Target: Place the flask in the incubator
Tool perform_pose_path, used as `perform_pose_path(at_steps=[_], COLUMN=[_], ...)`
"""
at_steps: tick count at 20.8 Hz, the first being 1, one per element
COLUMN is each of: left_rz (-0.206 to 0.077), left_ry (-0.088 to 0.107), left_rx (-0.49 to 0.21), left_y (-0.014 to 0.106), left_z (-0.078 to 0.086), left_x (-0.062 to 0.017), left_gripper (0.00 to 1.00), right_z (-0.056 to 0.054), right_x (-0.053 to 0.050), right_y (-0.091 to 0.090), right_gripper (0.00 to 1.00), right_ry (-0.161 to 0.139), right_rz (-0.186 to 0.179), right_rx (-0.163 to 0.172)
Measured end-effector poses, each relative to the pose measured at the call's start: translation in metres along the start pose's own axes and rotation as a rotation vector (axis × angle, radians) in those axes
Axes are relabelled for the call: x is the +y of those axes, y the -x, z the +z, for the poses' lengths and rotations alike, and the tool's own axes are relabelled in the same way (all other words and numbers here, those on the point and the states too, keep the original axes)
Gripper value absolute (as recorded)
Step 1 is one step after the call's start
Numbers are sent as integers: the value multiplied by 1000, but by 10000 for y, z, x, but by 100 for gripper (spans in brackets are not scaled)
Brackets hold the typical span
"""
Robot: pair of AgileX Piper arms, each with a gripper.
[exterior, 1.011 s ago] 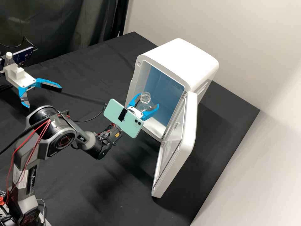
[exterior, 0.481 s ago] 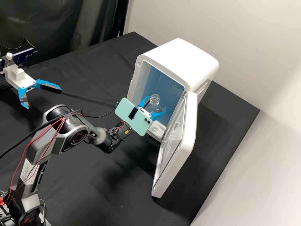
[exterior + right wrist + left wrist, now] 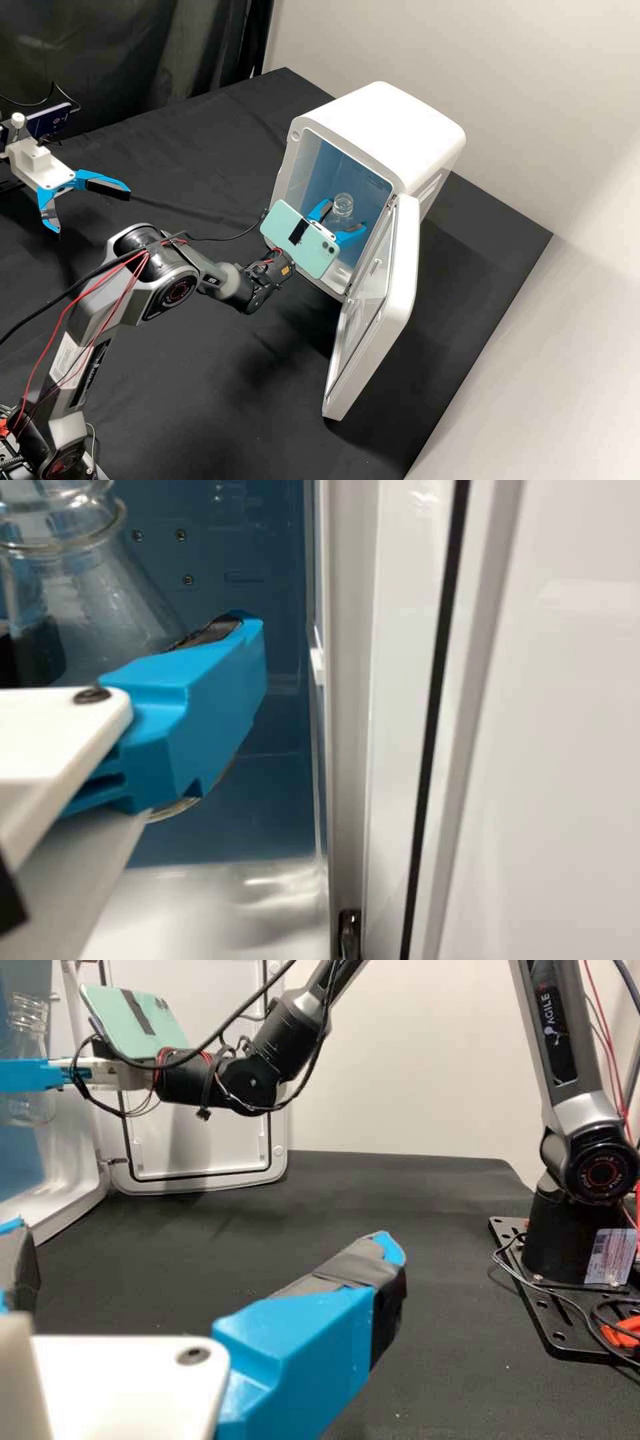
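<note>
High view: left jaws spread. Right wrist view: right jaws pinch flask (image 3: pixel 85 600), seemingly above incubator (image 3: pixel 250 905) floor.

I counted one flask (image 3: pixel 343 203), one white incubator (image 3: pixel 393 133) with a single door (image 3: pixel 373 313), and one black counter (image 3: pixel 200 373) under them. I had two arms (image 3: pixel 153 280), each ending in one gripper, my left gripper (image 3: pixel 90 210) and my right gripper (image 3: pixel 338 219), with two blue fingers (image 3: pixel 100 181) apiece, which made four fingers in all. There was one mint-green phone (image 3: pixel 299 239), strapped at my right wrist.
</note>
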Motion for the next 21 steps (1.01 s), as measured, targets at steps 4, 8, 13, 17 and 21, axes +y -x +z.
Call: perform_pose_path(at_steps=[4, 8, 13, 17, 21], left_rz=[-3, -4, -4, -2, 0], left_ry=[-4, -16, -16, -16, -15], left_rx=[-1, -1, -1, 4, 13], left_y=[-8, -9, -9, -6, -1], left_z=[2, 1, 1, -7, -21], left_x=[-8, -10, -10, -8, -4], left_gripper=[100, 100, 100, 100, 100], right_z=[20, 34, 56, 96, 146], right_x=[8, 51, 75, 53, 12], right_y=[-203, -391, -544, -667, -739], right_gripper=[0, 0, 0, 0, 0], right_ry=[3, 6, 2, -9, -29], right_rz=[-22, -36, -36, -56, -69], right_rx=[-30, -53, -48, -75, -93])
